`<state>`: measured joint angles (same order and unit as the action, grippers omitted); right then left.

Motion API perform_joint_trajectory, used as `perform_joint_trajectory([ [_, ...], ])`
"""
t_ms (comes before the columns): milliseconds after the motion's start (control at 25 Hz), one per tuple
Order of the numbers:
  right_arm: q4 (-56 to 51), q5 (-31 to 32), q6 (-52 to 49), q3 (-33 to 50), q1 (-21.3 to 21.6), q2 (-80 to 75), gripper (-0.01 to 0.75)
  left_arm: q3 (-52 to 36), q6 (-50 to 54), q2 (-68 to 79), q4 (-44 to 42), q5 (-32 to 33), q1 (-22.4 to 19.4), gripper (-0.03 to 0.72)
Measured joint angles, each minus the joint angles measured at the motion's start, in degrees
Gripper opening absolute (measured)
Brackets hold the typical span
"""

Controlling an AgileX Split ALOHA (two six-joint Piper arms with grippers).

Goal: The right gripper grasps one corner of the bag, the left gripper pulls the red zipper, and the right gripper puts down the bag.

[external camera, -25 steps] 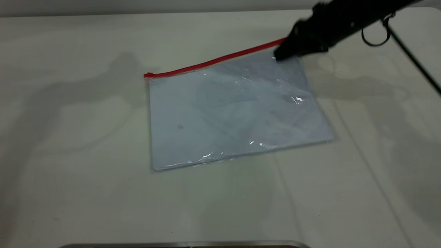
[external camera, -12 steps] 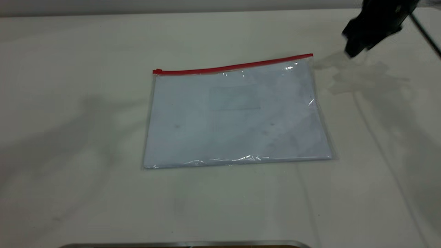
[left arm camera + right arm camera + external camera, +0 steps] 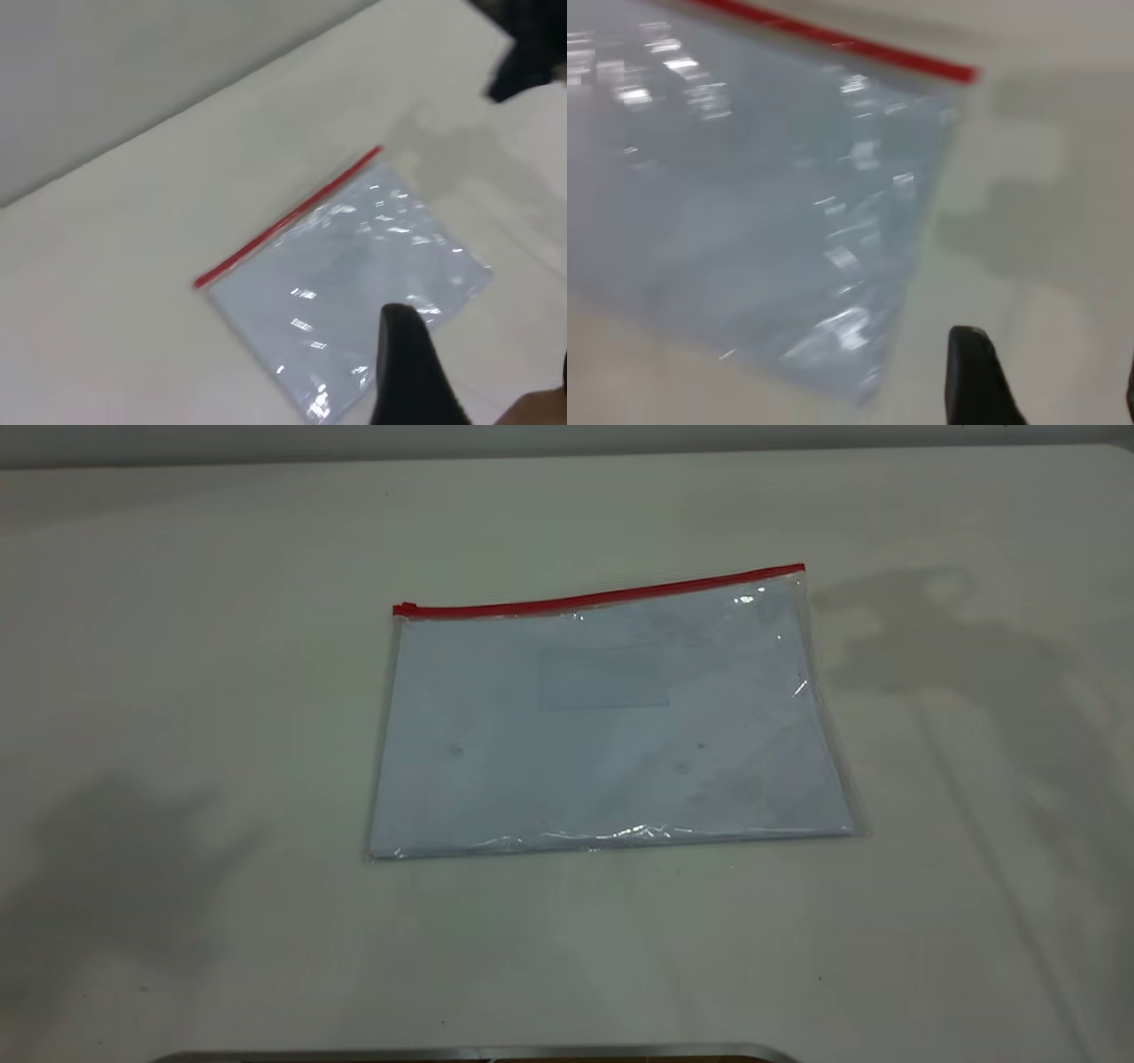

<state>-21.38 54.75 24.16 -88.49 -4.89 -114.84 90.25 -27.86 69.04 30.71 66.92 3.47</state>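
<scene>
Since half a second ago: right arm is gone from the exterior view, only its shadow stays on the table [image 3: 177,558]; the bag [image 3: 611,726] has not shifted.

Exterior, bag: lies flat mid-table, long axis running across the view, label pocket [image 3: 604,679] facing up.

Exterior, red zipper [image 3: 602,596]: runs along the far long edge, the slider end seemingly at the view's left, though it is too small to be sure.

Exterior, corner of the bag [image 3: 800,571]: the red strip's right end, on the right arm's side.

Left wrist, left gripper [image 3: 478,390]: hovers off the bag's near side, well above it; only one black finger [image 3: 409,372] clearly shows, but the fingers are spread.

Left wrist, other arm: a dark shape [image 3: 527,53] sits beyond the zipper's far end.

Right wrist, right gripper [image 3: 1045,390]: holds nothing; fingers look spread, with one finger [image 3: 976,376] well apart from the sliver at the frame edge.

Right wrist, relation: bag's red-ended corner [image 3: 961,75] lies ahead of the fingers, clear of them; judged, the bag is put down and nothing remains to grasp.
</scene>
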Motion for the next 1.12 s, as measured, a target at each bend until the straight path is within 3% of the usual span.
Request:
perform_joint_trajectory([
  [200, -6.3, 12.1, 3.1, 0.0, -1.8, 4.9, 0.414, -5.8, 5.1, -7.2, -6.5, 0.0, 0.0, 0.475],
  [280, -7.7, 14.1, 3.1, 0.0, -2.7, 6.3, 0.388, -9.5, 6.5, -10.8, -7.6, 0.0, 0.0, 0.475],
  [520, -7.9, 14.5, -0.2, 3.5, -5.2, 13.5, 0.318, -24.3, 10.3, -23.8, -10.3, 0.0, 0.0, 0.475],
  [800, -7.8, 15.0, -1.7, 14.5, -8.2, 28.7, 0.314, -38.8, 12.8, -39.2, -15.9, 0.0, 0.0, 0.475],
  [1120, -6.8, 15.6, -2.7, 29.1, -8.2, 52.9, 0.313, -49.2, 13.6, -52.6, -18.8, 0.0, 0.0, 0.475],
])
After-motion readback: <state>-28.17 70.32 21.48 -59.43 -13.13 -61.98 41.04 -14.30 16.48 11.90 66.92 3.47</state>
